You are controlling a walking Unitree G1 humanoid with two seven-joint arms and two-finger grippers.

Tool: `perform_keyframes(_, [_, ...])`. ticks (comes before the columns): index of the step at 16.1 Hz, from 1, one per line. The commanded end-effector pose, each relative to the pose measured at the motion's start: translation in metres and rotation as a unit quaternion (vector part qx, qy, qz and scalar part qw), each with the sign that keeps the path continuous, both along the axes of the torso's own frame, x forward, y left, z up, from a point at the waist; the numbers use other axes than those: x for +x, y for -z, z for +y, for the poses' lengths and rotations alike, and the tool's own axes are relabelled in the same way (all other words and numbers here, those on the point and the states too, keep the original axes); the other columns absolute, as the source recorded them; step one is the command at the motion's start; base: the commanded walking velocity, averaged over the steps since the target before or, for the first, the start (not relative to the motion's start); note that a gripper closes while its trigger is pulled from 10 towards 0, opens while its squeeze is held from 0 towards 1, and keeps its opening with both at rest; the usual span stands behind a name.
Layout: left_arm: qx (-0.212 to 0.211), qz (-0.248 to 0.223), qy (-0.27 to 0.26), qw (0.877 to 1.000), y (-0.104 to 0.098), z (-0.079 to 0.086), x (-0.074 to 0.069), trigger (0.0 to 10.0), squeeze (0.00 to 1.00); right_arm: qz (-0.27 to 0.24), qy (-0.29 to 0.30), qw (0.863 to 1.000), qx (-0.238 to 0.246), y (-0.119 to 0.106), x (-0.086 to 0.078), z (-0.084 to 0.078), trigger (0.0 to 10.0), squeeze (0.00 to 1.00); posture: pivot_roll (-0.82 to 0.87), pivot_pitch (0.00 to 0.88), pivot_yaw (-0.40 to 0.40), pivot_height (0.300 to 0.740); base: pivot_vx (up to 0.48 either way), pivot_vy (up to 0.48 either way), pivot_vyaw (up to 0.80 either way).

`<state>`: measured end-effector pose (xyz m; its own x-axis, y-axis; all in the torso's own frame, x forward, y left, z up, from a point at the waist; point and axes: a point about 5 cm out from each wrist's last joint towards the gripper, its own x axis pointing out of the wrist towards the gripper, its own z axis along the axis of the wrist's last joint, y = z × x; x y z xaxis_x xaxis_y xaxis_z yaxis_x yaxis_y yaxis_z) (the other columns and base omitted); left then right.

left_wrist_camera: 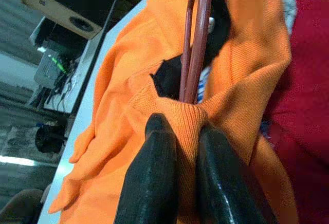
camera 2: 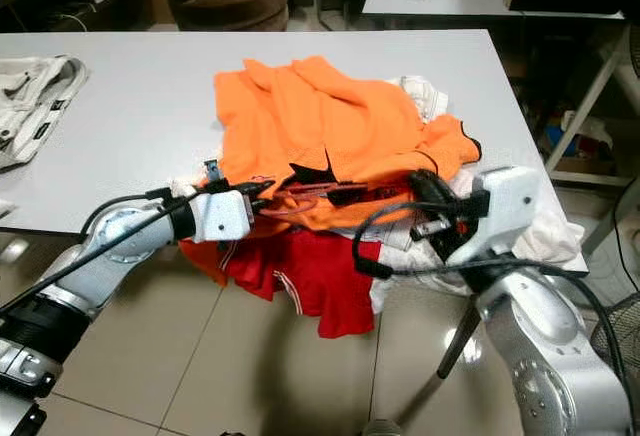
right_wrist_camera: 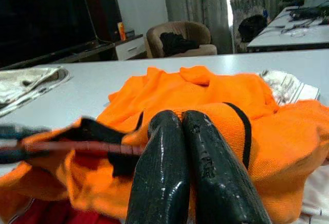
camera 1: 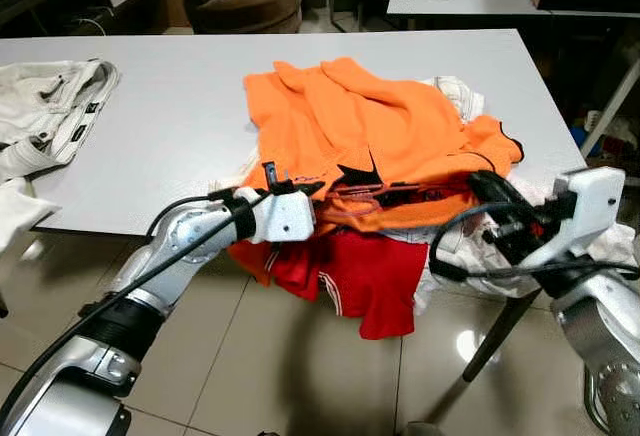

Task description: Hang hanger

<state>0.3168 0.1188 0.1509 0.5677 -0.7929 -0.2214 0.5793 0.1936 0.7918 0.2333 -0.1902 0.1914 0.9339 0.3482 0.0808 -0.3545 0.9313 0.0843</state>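
You have the thin reddish-brown hanger [camera 1: 375,194] lying at the near edge of the white table [camera 1: 180,106], threaded into the orange knit shirt [camera 1: 380,126] that tops the pile. Its long axis runs across the table front, from one gripper toward the other.

Your left gripper [left_wrist_camera: 180,131] has its fingers closed together on a fold of the orange fabric, right where the hanger's two thin bars disappear into the cloth. Whether the bars themselves are pinched I cannot tell. Your right gripper [right_wrist_camera: 182,126] has its fingers pressed together against the orange shirt at the opposite end, with the hanger's bar reaching toward it from the far side. What it grips, if anything, is not readable.

The left gripper appears nearer the hanger's exposed end. The hook, the far arm of the hanger and any rail to hang it on are hidden or out of frame. A red garment [camera 1: 350,276] droops off the edge beneath.
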Motion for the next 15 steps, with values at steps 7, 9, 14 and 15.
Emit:
perform_keyframes(7, [0.043,0.008,0.016,0.999,0.012,0.001,-0.010,0.0,0.00,-0.036,0.003,0.999,0.014,-0.030,0.022,0.005,0.0,0.00,-0.23,0.037,0.103,0.740,0.000,0.000,0.00])
perform_keyframes(9, [0.043,0.007,0.001,0.999,0.012,0.001,-0.007,0.0,0.00,-0.026,-0.006,0.999,0.036,-0.033,0.028,0.010,0.8,0.00,-0.22,0.040,0.099,0.740,0.000,0.000,0.00])
perform_keyframes(14, [0.019,-0.002,-0.016,1.000,0.003,-0.004,0.001,0.0,0.00,0.014,-0.054,0.998,0.025,-0.020,0.026,0.033,1.1,0.00,-0.22,0.037,0.100,0.740,0.000,0.000,0.00])
perform_keyframes(15, [0.017,-0.002,-0.007,1.000,0.002,-0.006,-0.001,0.0,0.00,0.021,-0.050,0.998,0.025,-0.017,0.028,0.030,4.3,0.00,-0.22,0.035,0.104,0.740,0.000,0.000,0.00])
